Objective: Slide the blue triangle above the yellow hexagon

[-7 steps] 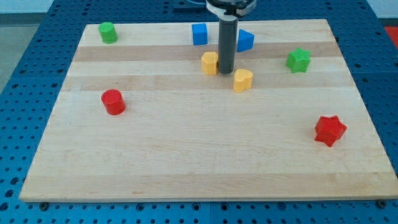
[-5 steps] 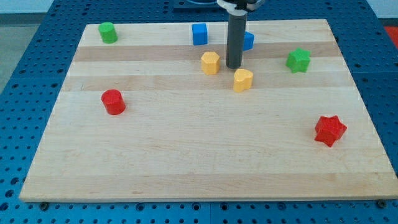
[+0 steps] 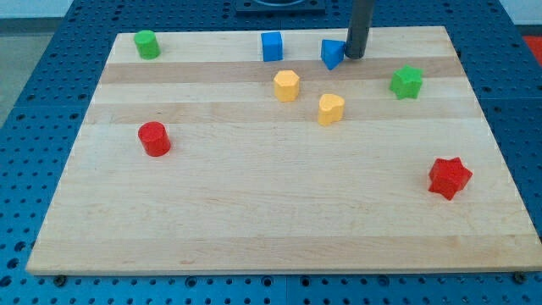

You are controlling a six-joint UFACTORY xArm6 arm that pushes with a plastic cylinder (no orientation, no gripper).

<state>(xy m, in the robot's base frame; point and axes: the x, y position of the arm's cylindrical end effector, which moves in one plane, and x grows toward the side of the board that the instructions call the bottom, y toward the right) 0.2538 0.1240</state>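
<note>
My tip (image 3: pixel 355 57) is sitting right against the blue triangle block (image 3: pixel 332 53), on its view-right side; no pincer on this rod, so no grip state. Yellow hexagon block (image 3: pixel 287 85) is lying well to tip's view-left & lower, w/ yellow heart block (image 3: pixel 330 108) below the tip.

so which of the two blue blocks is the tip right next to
The blue triangle, the right-hand one: my tip sits against its right side. The blue cube stands apart, further left.

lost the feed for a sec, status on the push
My tip at blue triangle's right edge. Yellow hexagon lower left of it. Blue cube sits left, near path.
</note>
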